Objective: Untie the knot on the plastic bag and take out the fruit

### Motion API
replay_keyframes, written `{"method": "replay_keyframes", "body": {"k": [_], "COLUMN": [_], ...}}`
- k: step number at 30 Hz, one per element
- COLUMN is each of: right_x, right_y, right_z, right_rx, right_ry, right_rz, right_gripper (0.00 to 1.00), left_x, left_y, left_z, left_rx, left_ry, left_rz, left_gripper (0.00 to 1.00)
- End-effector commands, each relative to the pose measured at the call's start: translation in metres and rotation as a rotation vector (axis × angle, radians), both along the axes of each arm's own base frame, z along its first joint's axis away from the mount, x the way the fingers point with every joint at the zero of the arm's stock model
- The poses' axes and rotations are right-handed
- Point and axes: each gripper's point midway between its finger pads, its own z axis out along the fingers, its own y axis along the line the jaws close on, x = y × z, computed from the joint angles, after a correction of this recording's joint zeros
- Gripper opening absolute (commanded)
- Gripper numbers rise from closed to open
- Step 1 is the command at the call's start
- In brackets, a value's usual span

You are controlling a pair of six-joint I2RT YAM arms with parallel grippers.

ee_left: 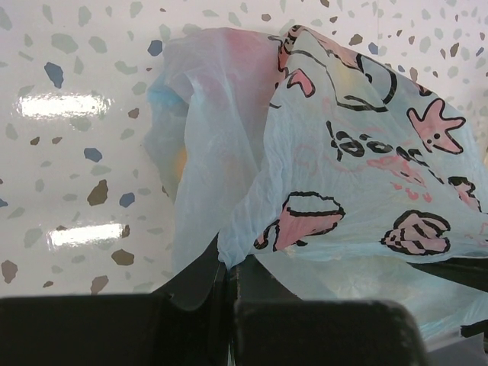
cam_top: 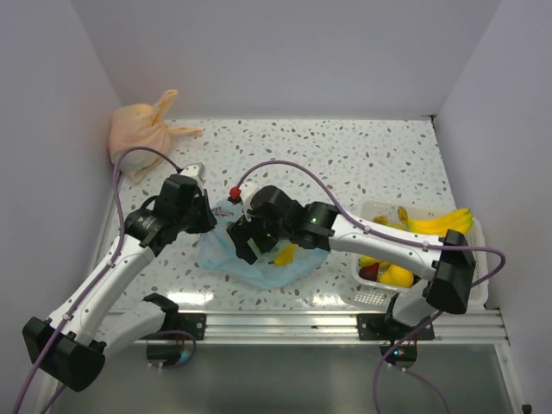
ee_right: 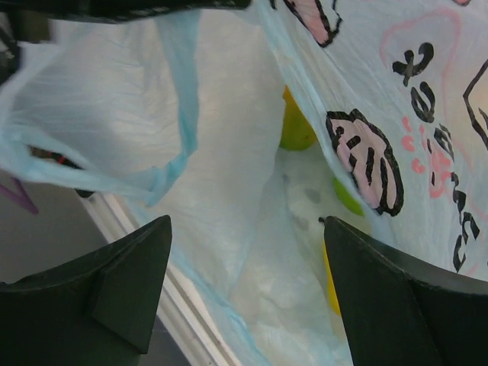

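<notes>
A: Where was the plastic bag (cam_top: 259, 274)?
B: Just left of the white tray (cam_top: 373, 297), with fruit (ee_right: 296, 126) visible inside. The left gripper (ee_left: 229, 263) pinched its edge; the right gripper (ee_right: 244, 252) stood wide at its mouth, holding nothing.

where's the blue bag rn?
Top view: the plastic bag sits mid-table, left of the fruit basket. The left gripper pinches its edge; the right gripper is open at its mouth.
</notes>
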Motion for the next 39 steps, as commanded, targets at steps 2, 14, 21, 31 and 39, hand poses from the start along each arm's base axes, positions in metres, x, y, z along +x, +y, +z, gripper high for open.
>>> {"method": "replay_keyframes", "body": {"k": [2, 14, 21, 31, 39], "right_x": [0.032, 0.086, 0.096, 0.071, 0.031], "right_y": [-0.002, -0.018, -0.012, -0.009, -0.012], "right_z": [-0.031, -0.109, -0.141, -0.084, 0.054], "right_rx": [-0.026, -0.075, -0.085, 0.03, 0.26], "right_ry": [0.002, 0.041, 0.038, 0.031, -0.019], "right_rz": [-0.102, -0.329, -0.366, -0.235, -0.02], "right_gripper": [0.82, 0.89, 0.87, 0.16, 0.08], "left_x": [0.001, -0.007, -0.008, -0.006, -0.003], "left_y": [-0.001, -0.007, -0.01, -0.005, -0.006], "left_z": [0.017, 0.012, 0.005, -0.004, -0.004], "left_rx": [-0.026, -0.043, -0.054, -0.036, -0.039], "left_ry": [-0.032, -0.027, -0.015, -0.007, 0.001], "left_rz": [-0.005, -0.062, -0.075, -0.038, -0.026], "left_gripper": [0.0, 0.0, 0.0, 0.0, 0.0]}}
